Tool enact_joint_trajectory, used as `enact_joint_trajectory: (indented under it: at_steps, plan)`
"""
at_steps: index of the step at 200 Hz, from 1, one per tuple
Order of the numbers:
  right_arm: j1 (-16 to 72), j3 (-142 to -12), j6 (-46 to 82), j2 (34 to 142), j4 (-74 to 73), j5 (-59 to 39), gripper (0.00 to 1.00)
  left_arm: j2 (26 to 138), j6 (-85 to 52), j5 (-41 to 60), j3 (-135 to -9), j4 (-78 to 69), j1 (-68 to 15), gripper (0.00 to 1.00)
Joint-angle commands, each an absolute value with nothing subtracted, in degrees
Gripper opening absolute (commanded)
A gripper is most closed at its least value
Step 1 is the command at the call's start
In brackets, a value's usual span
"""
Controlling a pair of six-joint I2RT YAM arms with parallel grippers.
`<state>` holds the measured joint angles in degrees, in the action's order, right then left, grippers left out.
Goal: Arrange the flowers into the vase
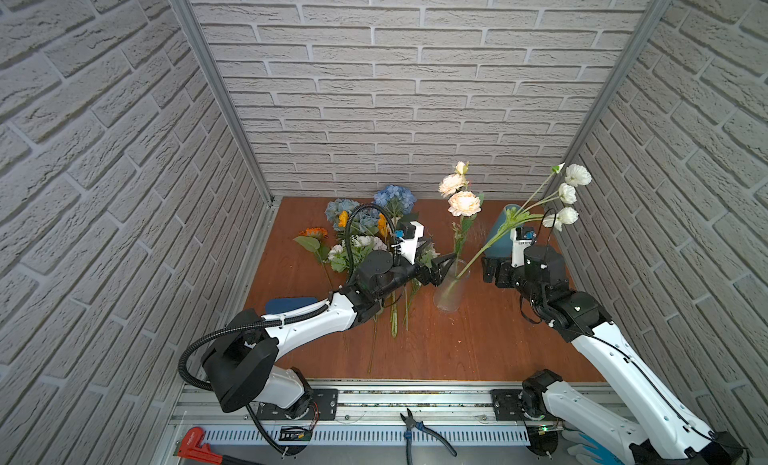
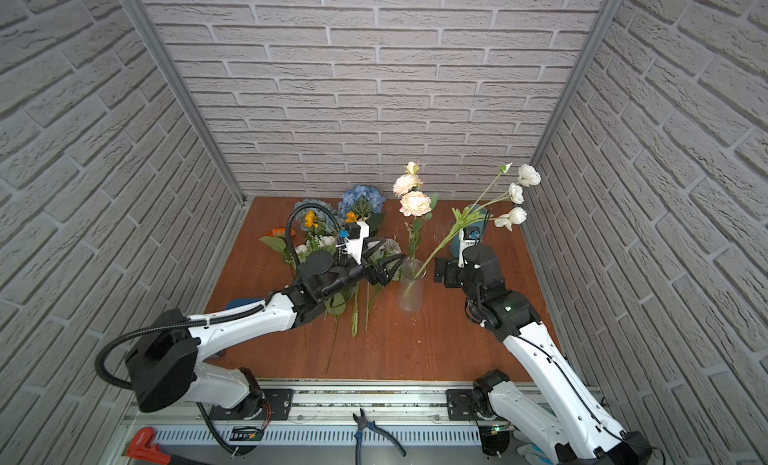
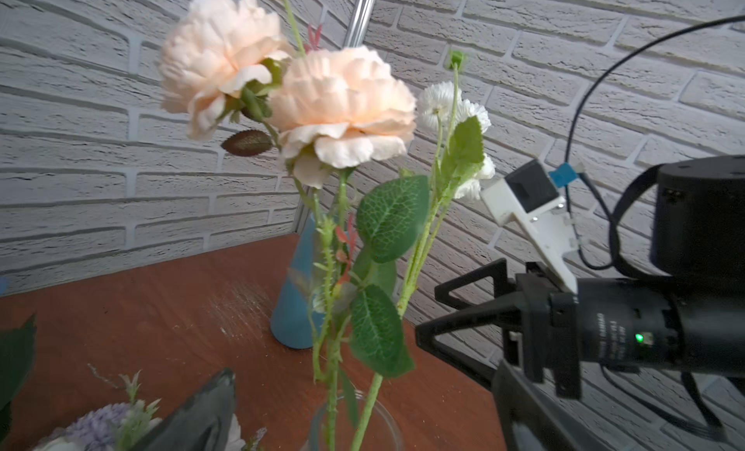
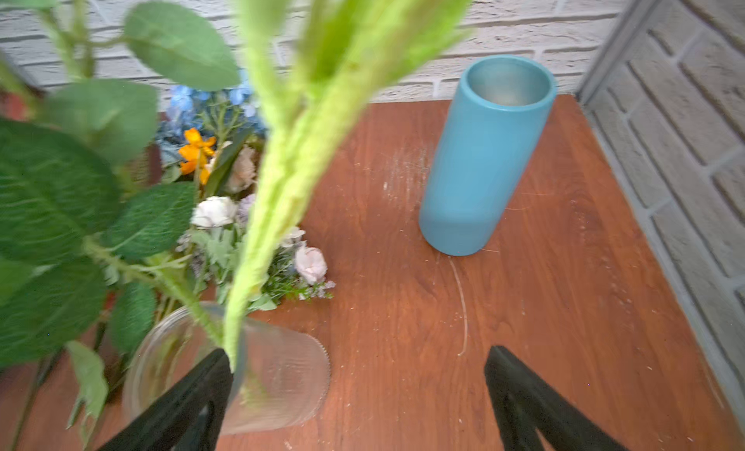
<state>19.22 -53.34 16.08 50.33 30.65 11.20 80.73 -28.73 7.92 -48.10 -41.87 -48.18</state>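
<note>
A clear glass vase stands mid-table and holds two of the flowers. They are a peach rose stem and a white poppy stem that leans right. My left gripper is open at the vase's left side, its jaws short of the rose stem. My right gripper is open just right of the vase, with one finger near the poppy stem. The remaining flowers lie heaped at the back left.
A blue cylinder vase stands empty at the back right, behind my right wrist. Brick-pattern walls close in on three sides. A blue oval object lies under my left arm. Pliers and a red tool lie on the front rail.
</note>
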Motion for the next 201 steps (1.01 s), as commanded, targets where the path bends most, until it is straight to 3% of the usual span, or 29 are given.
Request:
enact_joint_trajectory:
  at_steps: [1,60,103,143,178,201]
  plan:
    - [19.0,-57.2,13.6,50.2,32.3,0.4,0.98,77.9,-29.7,5.5,-47.3,-39.7,-45.1,0.98]
    - [21.5,-62.5,17.1,50.5,34.3,-11.8,0.90,71.8,-32.8,-2.2,-47.3,-23.5,-34.7,0.98]
    - [28.8,-64.4,20.2,55.1,31.7,-13.4,0.83,68.3,-38.7,-5.6,-43.9,-17.4,-25.2,0.98]
    - [37.5,-66.4,23.1,66.7,23.9,-10.3,0.68,65.8,-44.7,-4.7,-39.3,-15.5,-17.3,0.98]
    - [41.8,-73.5,27.6,82.6,21.9,-2.9,0.38,66.4,-47.5,-0.7,-36.3,-18.3,-13.6,0.98]
    - [43.0,-79.3,29.9,93.2,22.1,-0.2,0.34,66.9,-47.2,1.0,-35.5,-18.7,-12.2,0.98]
